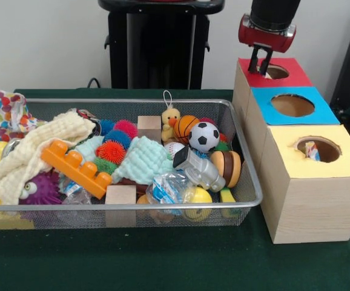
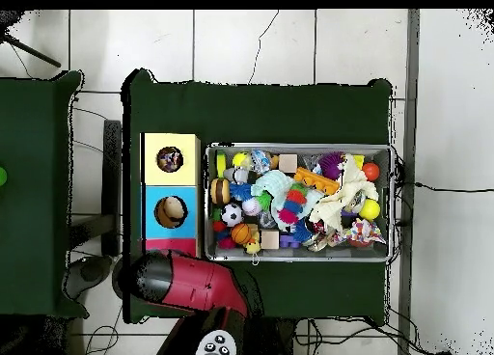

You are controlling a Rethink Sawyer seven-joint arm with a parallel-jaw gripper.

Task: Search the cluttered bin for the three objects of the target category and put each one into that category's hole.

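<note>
My gripper [image 1: 259, 65] hangs over the red hole, jaws slightly apart, empty. At the bin's [image 1: 247, 200] 10 o'clock corner a dotted cloth [image 1: 10, 113] lies inside the rim: light, limp, so I'd pinch a bunched fold.

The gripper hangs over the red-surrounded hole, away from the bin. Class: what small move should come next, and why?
Probably swing the gripper across to the bin's far corner, above the polka-dot fabric piece lying inside the rim. It appears to hold nothing, one dotted piece seems to show inside the yellow-surrounded hole, and this piece lies exposed.
</note>
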